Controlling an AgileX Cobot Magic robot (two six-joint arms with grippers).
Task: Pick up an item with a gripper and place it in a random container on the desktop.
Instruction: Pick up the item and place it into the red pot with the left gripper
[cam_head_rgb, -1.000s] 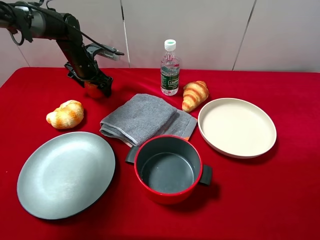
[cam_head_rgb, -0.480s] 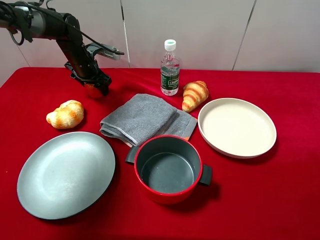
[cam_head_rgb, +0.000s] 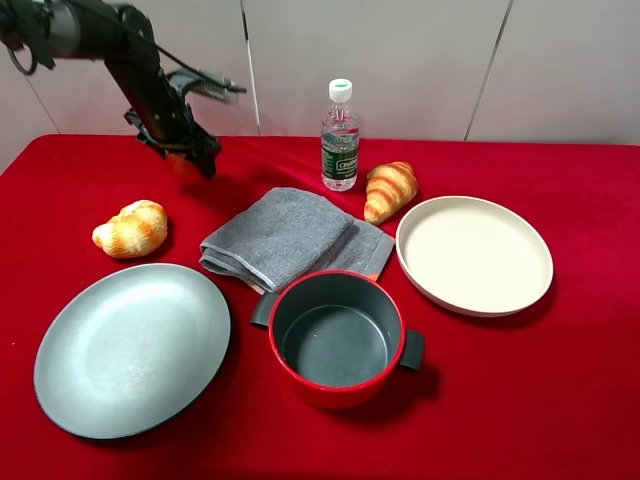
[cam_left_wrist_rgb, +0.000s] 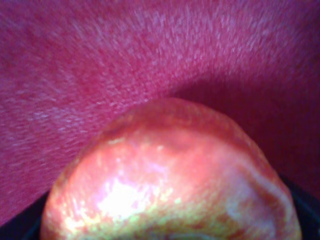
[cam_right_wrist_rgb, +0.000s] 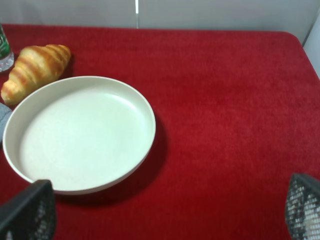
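Note:
My left gripper is shut on the red apple and holds it above the red desktop at the back left. In the left wrist view the apple fills the lower frame, red with yellowish streaks, with red cloth behind it. The red pot, dark grey inside and empty, stands at the front centre, well away from the apple. My right gripper is open and empty, over the cloth beside the cream dish; it does not show in the exterior view.
A grey folded towel lies behind the pot. A water bottle and a croissant are at the back centre. Another croissant lies left. A flat grey plate is front left, the cream dish right.
My left gripper has risen off the cloth with the apple in it and drawn slightly back. Nothing else has moved.

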